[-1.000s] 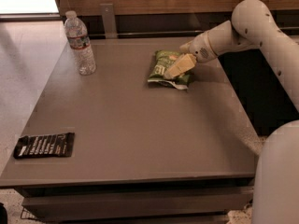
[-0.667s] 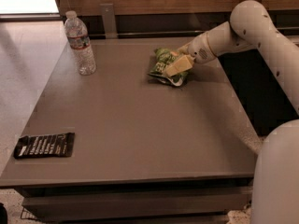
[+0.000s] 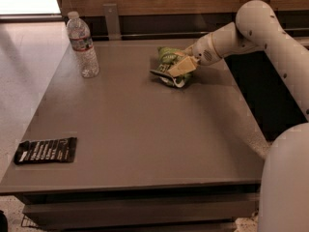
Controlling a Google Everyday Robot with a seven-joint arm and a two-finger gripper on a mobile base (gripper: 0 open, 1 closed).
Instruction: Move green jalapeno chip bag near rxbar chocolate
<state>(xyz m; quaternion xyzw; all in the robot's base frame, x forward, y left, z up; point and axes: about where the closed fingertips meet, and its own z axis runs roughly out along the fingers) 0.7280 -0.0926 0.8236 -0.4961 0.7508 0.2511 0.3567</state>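
The green jalapeno chip bag [image 3: 167, 58] is at the far middle-right of the brown table [image 3: 145, 129], crumpled and tilted up on one side. My gripper [image 3: 177, 68] reaches in from the right and sits on the bag's right half, its tan fingers closed on the foil. The rxbar chocolate [image 3: 46, 150], a flat black wrapper with white lettering, lies at the table's near left corner, far from the bag and the gripper.
A clear water bottle [image 3: 83, 45] stands upright at the far left of the table. A dark wooden wall with a metal bracket [image 3: 111, 21] runs behind the table. My white arm [image 3: 270, 37] spans the right side, over a dark gap beside the table.
The bag lay flat on the table with the gripper over its right edge; now it is bunched and tipped up in the fingers. The gripper has shifted slightly left.
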